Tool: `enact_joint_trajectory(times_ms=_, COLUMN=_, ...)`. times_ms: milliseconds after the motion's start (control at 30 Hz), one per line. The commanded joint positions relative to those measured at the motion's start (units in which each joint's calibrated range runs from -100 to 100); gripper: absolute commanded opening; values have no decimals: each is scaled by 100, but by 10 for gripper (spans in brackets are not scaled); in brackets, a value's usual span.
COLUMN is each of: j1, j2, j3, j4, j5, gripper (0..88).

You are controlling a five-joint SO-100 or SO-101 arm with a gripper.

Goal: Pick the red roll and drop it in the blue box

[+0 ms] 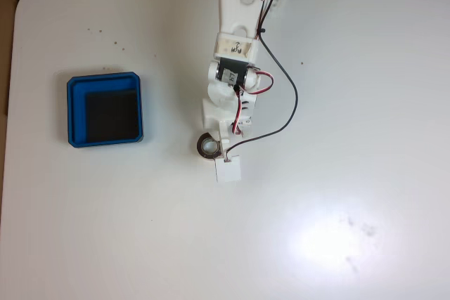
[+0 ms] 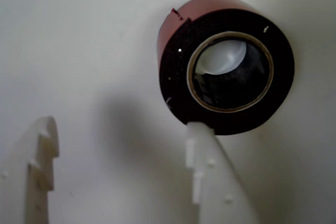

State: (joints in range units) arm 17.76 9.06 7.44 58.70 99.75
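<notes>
Gripper (image 2: pixel 121 129) fingertip overlaps the red roll's (image 2: pixel 176 56) lower rim.

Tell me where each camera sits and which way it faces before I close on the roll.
Fixed view: above, looking straight down on the white table, blue box at left, the arm entering from the top edge.
Wrist view: rides the gripper, looking down past both white fingers, which stand apart.
Shared: the red roll.
</notes>
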Motion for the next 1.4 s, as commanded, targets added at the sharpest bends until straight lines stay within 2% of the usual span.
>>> enact_joint_trajectory(times_ms=0, j1=46, j2=81, j3=-376, j4=46, j5=25, gripper=228)
enact_joint_trajectory(times_ms=533, j1=222, j2=683, j3=-1095, j4=-29, j5=25, gripper=228)
enact_joint_trajectory(times_ms=1367, j1=222, j2=1285, j3=-1113, j4=-29, j5=25, gripper=228)
